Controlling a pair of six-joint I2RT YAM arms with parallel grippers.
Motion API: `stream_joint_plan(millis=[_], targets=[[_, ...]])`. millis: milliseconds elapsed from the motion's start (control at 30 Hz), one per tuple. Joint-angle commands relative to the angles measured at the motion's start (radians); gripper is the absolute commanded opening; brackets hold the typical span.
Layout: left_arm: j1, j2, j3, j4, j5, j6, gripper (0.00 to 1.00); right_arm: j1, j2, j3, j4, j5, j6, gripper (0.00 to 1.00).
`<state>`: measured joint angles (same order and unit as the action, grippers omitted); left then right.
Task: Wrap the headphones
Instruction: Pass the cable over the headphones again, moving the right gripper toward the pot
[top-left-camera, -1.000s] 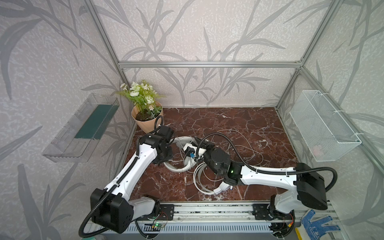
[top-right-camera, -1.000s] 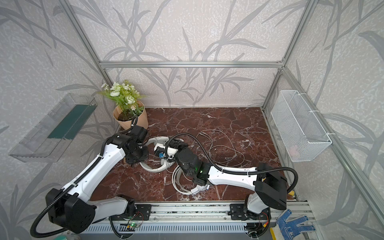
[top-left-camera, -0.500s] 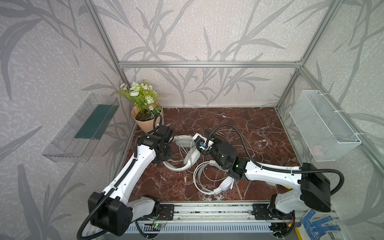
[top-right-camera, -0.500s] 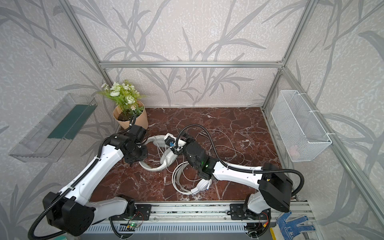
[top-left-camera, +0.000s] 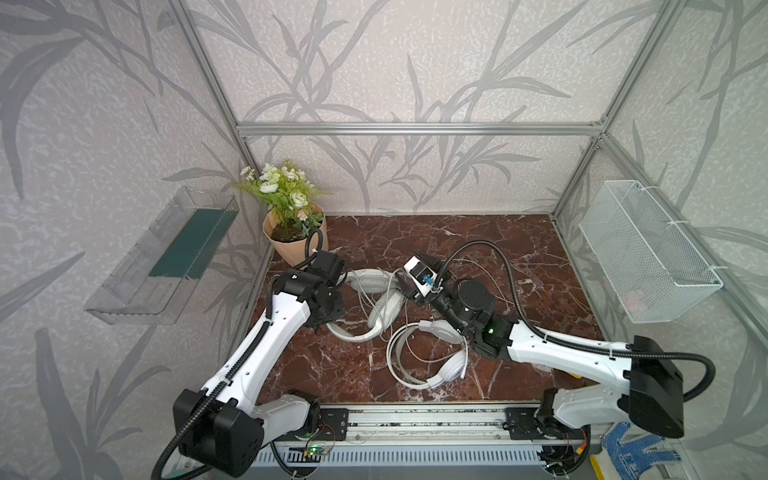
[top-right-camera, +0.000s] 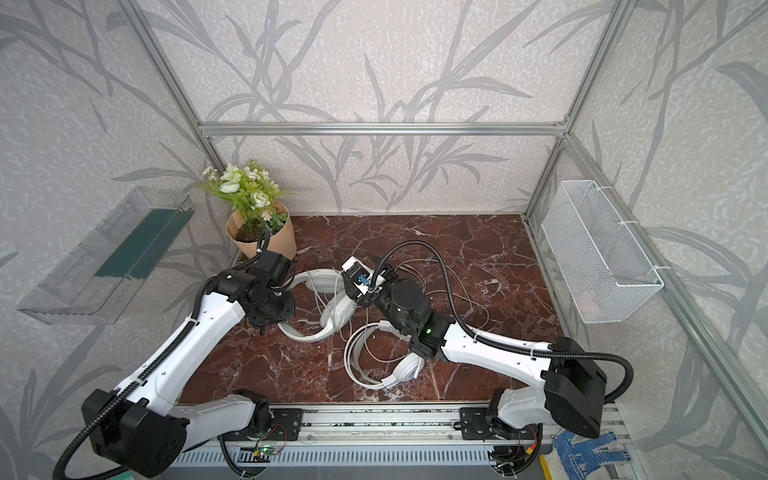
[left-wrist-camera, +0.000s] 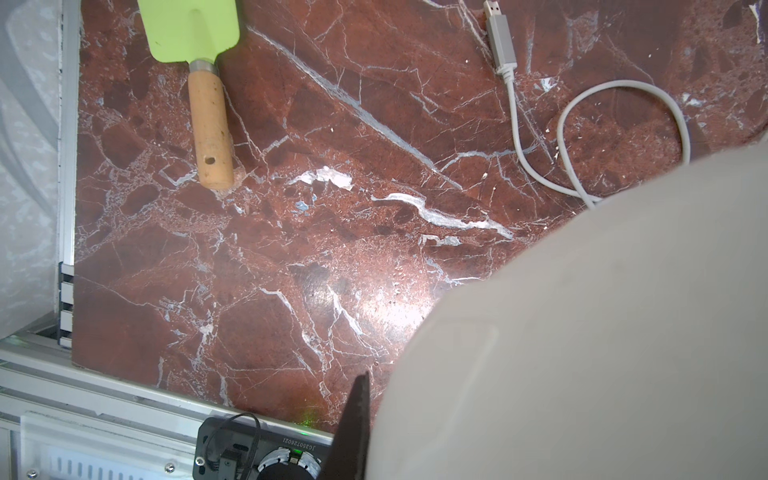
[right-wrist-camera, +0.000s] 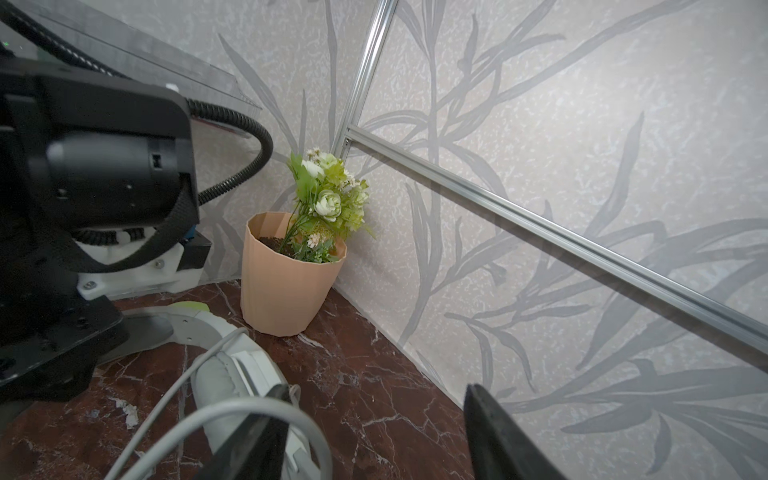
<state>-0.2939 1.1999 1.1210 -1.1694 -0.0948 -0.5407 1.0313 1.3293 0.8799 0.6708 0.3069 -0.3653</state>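
In both top views the greyish-white headphones (top-left-camera: 381, 309) (top-right-camera: 337, 309) lie at centre left, their band curving toward my left gripper (top-left-camera: 329, 321). It is shut on that headset; in the left wrist view the pale shell (left-wrist-camera: 602, 332) fills the corner beside one dark finger (left-wrist-camera: 353, 428). The glossy white headphones (top-left-camera: 452, 365) lie nearer the front, cable looped around them. My right gripper (top-left-camera: 405, 289) (right-wrist-camera: 376, 388) hovers open over the greyish cushion (right-wrist-camera: 226, 382); a pale cable (right-wrist-camera: 232, 409) drapes across one finger, with nothing between the jaws. A USB plug (left-wrist-camera: 500, 37) lies loose.
A flower pot (top-left-camera: 293, 245) stands at the back left, close to my left arm. A green trowel with a wooden handle (left-wrist-camera: 210, 124) lies by the left wall. Thin cables (top-left-camera: 490, 266) sprawl behind my right arm. A wire basket (top-left-camera: 640, 257) hangs right, a clear shelf (top-left-camera: 166, 257) left.
My right gripper has drawn back and to the right, away from the left gripper, and its jaws have spread open. The left arm has stayed put.
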Motion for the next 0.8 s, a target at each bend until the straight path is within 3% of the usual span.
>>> stream_joint_plan(millis=[0, 333, 667, 767], targets=[[-0.005, -0.016, 0.004, 0.009, -0.009, 0.01, 0.0, -0.001, -0.053, -0.027, 0.061, -0.037, 0.061, 0.7], [-0.005, -0.027, 0.002, 0.013, 0.006, 0.008, 0.0, -0.039, -0.115, -0.054, 0.105, -0.009, 0.135, 0.74], [-0.005, -0.066, 0.01, 0.017, -0.006, 0.002, 0.0, -0.053, -0.202, -0.104, 0.081, -0.102, 0.204, 0.72], [-0.005, -0.072, 0.018, 0.014, -0.007, 0.002, 0.0, -0.051, -0.219, -0.127, -0.001, -0.133, 0.205, 0.72]])
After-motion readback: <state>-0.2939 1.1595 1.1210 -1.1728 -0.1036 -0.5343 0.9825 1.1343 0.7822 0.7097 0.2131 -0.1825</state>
